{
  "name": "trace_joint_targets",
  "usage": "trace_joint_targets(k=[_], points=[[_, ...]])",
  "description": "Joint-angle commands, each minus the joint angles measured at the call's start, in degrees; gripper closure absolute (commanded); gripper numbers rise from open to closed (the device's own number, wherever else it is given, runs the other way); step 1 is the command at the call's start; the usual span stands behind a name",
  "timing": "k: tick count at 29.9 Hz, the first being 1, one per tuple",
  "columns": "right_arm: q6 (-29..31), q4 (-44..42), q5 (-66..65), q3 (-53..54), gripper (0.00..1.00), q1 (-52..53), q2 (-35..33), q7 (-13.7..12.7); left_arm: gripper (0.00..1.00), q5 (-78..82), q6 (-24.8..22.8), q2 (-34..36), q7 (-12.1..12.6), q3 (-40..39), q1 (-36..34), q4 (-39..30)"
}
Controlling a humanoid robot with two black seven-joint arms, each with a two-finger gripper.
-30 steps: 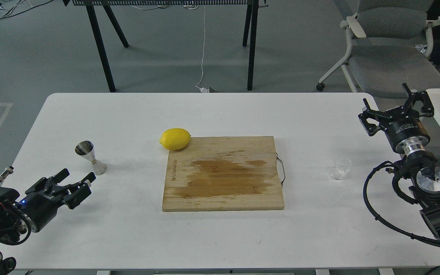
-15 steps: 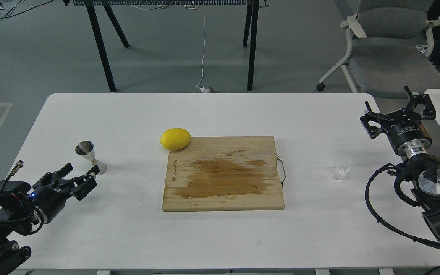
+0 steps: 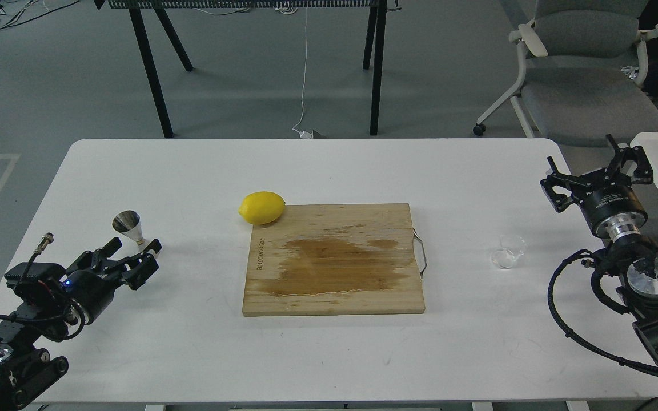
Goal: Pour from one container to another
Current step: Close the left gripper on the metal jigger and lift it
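Grey floor behind, with black trestle legs and a grey office chair (image 3: 583, 68); white table (image 3: 317, 354) in front. Left gripper (image 3: 135, 260) low over the table's left side, fingers (image 3: 149, 268) spread apart, tips right at the foot of the steel jigger (image 3: 130, 227), contact not clear. Jigger shiny, hourglass shaped, upright with long axis vertical, wide mouth up, lower cone partly hidden by the fingers. Right gripper (image 3: 597, 171) raised near the table's right edge, fingers splayed apart, empty, pointing away. Clear cup (image 3: 506, 252) low, round, transparent, upright on the table, mouth up, well apart from the right gripper, just right of the cutting board (image 3: 333, 260). Board wet-stained in the middle, burnt-in lettering along its left edge too small to read. Lemon (image 3: 261, 207) touching the board's far-left corner.
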Motion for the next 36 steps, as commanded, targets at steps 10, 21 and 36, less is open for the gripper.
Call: trace_joint_targets(k=[10, 21, 36], points=[[0.0, -0.03, 0.0, 0.25, 0.0, -0.2, -0.09, 0.0, 0.03, 0.0, 0.0, -5.25, 0.0, 0.17, -3.11, 6.66], [0.0, -0.03, 0.0, 0.33, 0.0, -0.64, -0.17, 0.0, 0.1, 0.44, 0.0, -7.54, 0.0, 0.17, -5.75, 11.23], [0.0, -0.03, 0.0, 0.33, 0.0, -0.99, -0.17, 0.0, 0.52, -0.08, 0.0, -11.58, 0.0, 4.56, -8.92, 21.52]])
